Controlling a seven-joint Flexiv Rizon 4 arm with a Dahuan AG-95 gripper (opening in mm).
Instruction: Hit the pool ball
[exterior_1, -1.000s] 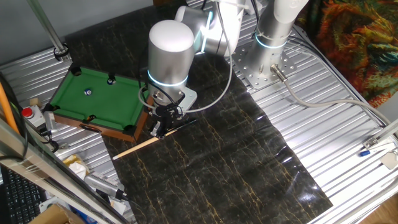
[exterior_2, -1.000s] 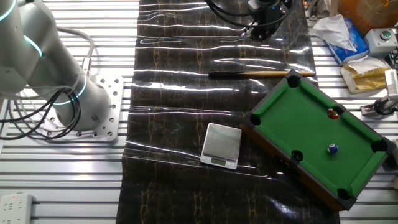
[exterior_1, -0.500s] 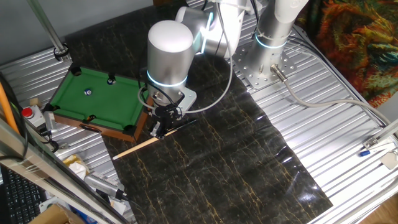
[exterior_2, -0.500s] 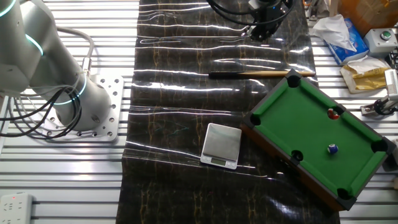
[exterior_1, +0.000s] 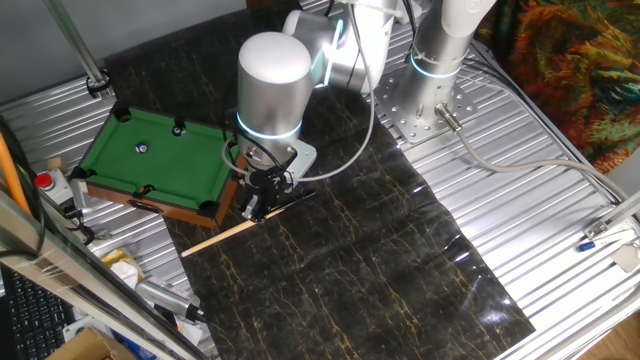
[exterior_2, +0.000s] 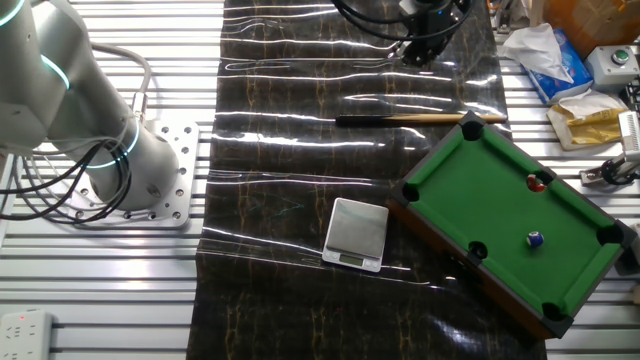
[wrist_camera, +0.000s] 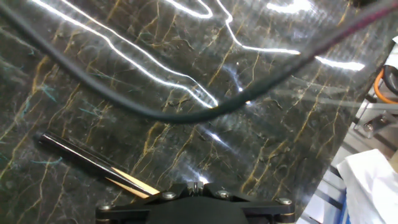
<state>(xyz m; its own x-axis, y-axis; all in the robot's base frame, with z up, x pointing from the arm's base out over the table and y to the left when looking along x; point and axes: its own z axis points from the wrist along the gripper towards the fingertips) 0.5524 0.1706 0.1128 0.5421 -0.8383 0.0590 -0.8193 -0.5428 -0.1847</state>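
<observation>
Hand view shows you the cue (wrist_camera: 93, 165) lying flat on the dark marbled mat (wrist_camera: 261, 143), its pale end running under the gripper housing; you cannot tell whether the fingers are apart or together. From one fixed view, your gripper (exterior_1: 258, 205) sits low over the cue (exterior_1: 225, 235), just beside the pool table's (exterior_1: 150, 160) corner. The blue pool ball (exterior_2: 535, 239) rests on the green felt, well apart from the cue.

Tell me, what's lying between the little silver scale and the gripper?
The cue stick lies across that stretch on the dark mat, between the scale and the gripper. The other fixed view shows it best.
</observation>
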